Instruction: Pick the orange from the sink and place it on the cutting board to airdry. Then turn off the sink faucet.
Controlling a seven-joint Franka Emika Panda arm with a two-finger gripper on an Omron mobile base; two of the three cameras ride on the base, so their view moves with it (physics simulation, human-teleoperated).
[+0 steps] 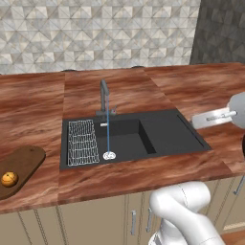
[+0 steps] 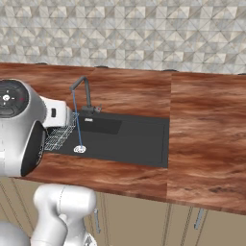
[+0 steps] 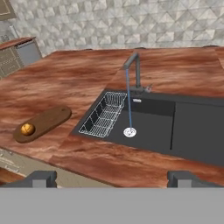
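- Wide-spread fingertips (image 3: 43, 178) show the gripper (image 3: 113, 179) is empty, high above the counter's front edge.
- Orange (image 3: 27, 128) rests on the cutting board (image 3: 48, 120), at nine o'clock from the sink (image 3: 192, 131); placing looks done.
- Water runs; the faucet (image 3: 136, 72) lever at twelve o'clock needs an unobstructed reach forward.

I've got the orange (image 1: 9, 179) sitting on the cutting board (image 1: 25, 162), off to the left of the sink (image 1: 162, 134) on the surface (image 1: 33, 105). The sink faucet (image 1: 104, 98) stands behind the basin, with the wire rack (image 1: 81, 142) inside at its left end.
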